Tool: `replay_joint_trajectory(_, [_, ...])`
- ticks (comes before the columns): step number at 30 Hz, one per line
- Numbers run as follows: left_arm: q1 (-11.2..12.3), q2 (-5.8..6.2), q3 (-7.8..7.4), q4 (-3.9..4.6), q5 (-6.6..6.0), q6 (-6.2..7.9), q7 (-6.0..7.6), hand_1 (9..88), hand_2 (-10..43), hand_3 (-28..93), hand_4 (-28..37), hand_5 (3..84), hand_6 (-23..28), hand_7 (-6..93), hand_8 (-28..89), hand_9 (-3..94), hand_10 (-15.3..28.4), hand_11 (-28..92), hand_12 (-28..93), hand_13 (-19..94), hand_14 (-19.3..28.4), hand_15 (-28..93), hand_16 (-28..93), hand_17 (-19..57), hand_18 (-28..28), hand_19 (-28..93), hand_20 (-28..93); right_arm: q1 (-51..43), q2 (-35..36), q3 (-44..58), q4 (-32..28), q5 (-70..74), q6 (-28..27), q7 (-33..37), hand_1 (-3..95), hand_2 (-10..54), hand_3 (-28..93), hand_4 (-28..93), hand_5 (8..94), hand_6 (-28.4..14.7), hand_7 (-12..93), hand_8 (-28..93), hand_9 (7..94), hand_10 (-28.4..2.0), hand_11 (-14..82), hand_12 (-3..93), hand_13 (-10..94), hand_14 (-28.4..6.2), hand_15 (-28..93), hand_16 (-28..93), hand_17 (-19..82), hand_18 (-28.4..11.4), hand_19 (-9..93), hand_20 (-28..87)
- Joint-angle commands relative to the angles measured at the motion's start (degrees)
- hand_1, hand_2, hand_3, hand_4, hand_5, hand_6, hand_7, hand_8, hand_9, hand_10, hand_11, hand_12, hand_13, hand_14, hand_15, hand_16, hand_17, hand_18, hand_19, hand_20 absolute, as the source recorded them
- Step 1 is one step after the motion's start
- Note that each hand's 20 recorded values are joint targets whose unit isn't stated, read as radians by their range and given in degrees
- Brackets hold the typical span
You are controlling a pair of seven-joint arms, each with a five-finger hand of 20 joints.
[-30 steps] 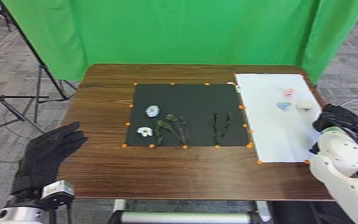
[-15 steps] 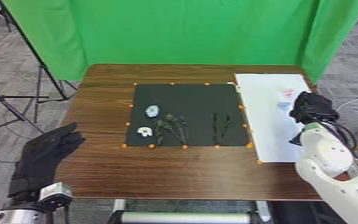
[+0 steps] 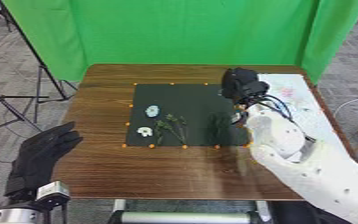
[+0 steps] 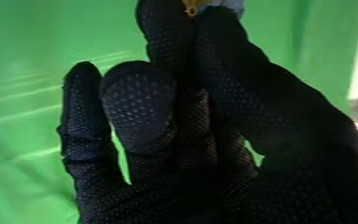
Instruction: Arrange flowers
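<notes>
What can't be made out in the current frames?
- Pale item pinched by the right hand: right wrist view, cut off by the top edge.
- Part of the white sheet: head view, behind the right arm.
- Dark stems: head view, too faint against the black mat to count.

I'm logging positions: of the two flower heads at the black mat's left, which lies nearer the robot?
The white flower, just left of the leafy sprigs; the pale blue flower lies farther off, toward the green curtain.
</notes>
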State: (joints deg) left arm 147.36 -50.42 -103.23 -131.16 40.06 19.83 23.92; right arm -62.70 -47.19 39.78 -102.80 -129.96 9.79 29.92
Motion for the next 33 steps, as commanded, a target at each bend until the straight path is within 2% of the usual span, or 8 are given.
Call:
replay_joint_trajectory(1, [-0.5, -0.36, -0.16, -0.16, 0.34, -0.42, -1.33, 27.6, 4.5, 82, -13.8, 47.8, 14.7, 15.4, -8, 41.0, 22.8, 39, 11, 28, 28.3, 61, -12, -9.6, 21.8, 56, 16, 2.4, -15.8, -5.6, 4.5, -5.2, -2.8, -2.9, 57.3, -9.5, 77, -28, 79.8, 0.7, 29, 4, 91.2, -5.8, 11.8, 38.1, 77, -2.0, 65, 30, 31, -19.2, 86, 14])
replay_joint_trajectory(6, [-2.0, -0.27, -0.11, 0.20, 0.76, -1.10, -2.39, 27.6, 4.5, 82, -13.8, 47.8, 14.7, 15.5, -8, 41.1, 22.8, 39, 11, 28, 28.3, 61, -12, -9.6, 21.8, 56, 16, 1.2, -20.7, -5.5, 7.5, -7.8, -5.2, -3.2, 57.1, -9.5, 78, -28, 79.7, 0.9, 29, 4, 91.1, -5.7, 11.9, 38.2, 77, -1.9, 65, 29, 31, -19.1, 85, 14])
replay_joint_trajectory(10, [-2.8, -0.85, -0.09, 0.44, 1.13, -1.80, -3.66, 27.5, 4.5, 82, -13.7, 47.8, 14.6, 15.6, -8, 41.1, 22.8, 39, 11, 28, 28.3, 61, -12, -9.6, 21.8, 56, 16, 0.6, -23.4, -5.9, 9.4, -8.9, -5.8, -2.4, 57.0, -9.5, 77, -28, 79.5, 0.9, 30, 3, 91.0, -5.5, 11.9, 38.2, 77, -1.9, 65, 29, 31, -19.0, 85, 14])
replay_joint_trajectory(14, [-4.4, -0.87, 0.30, 1.07, 1.44, -2.95, -4.62, 27.5, 4.5, 82, -13.7, 47.8, 14.6, 15.5, -8, 41.0, 22.8, 39, 11, 28, 28.3, 61, -12, -9.6, 21.7, 56, 16, -1.6, -27.1, -4.5, 12.3, -12.4, -7.9, -4.2, 56.9, -9.5, 78, -28, 79.3, 0.9, 30, 3, 90.9, -5.6, 11.9, 38.1, 77, -1.9, 65, 30, 31, -19.0, 85, 14])
replay_joint_trajectory(19, [-7.7, -0.51, 1.79, 1.92, 1.88, -3.93, -5.49, 27.5, 4.4, 82, -13.8, 47.8, 14.7, 15.5, -8, 41.0, 22.8, 39, 11, 28, 28.3, 61, -12, -9.6, 21.8, 56, 16, -4.3, -29.8, -2.3, 14.8, -15.5, -10.5, -4.3, 56.9, -9.5, 77, -28, 79.0, 0.9, 30, 3, 90.9, -5.7, 11.9, 38.0, 77, -1.8, 65, 30, 31, -18.9, 85, 14])
replay_joint_trajectory(21, [-7.9, -0.15, 1.86, 2.04, 1.65, -3.77, -5.18, 27.5, 4.4, 82, -13.8, 47.8, 14.7, 15.5, -8, 41.1, 22.8, 39, 11, 28, 28.3, 61, -12, -9.6, 21.8, 56, 16, -4.3, -29.6, -2.2, 15.4, -15.6, -10.5, -3.5, 56.9, -9.5, 77, -28, 78.9, 0.9, 30, 3, 90.8, -5.7, 12.0, 38.0, 77, -1.8, 65, 29, 31, -18.9, 85, 14])
replay_joint_trajectory(27, [-6.4, -1.01, 0.76, 1.73, 1.68, -3.51, -5.28, 27.4, 4.4, 82, -13.8, 47.8, 14.6, 15.6, -8, 41.1, 22.8, 39, 11, 28, 28.3, 61, -12, -9.7, 21.8, 56, 16, -4.6, -29.2, -2.0, 15.4, -15.2, -10.6, -1.7, 56.8, -9.5, 78, -28, 78.6, 1.0, 30, 3, 90.6, -5.8, 12.0, 38.1, 77, -1.9, 65, 30, 31, -18.9, 85, 15])
replay_joint_trajectory(33, [-7.6, -0.53, 1.69, 2.07, 1.71, -3.89, -5.56, 27.4, 4.3, 82, -13.8, 47.8, 14.7, 15.5, -8, 41.1, 22.7, 39, 11, 28, 28.3, 61, -12, -9.7, 21.8, 56, 16, -4.3, -29.7, -1.5, 16.0, -16.1, -10.1, -1.5, 56.0, -9.5, 78, -28, 75.9, 0.6, 31, 1, 88.4, -6.0, 12.1, 37.4, 75, -1.8, 64, 31, 29, -18.7, 84, 15])
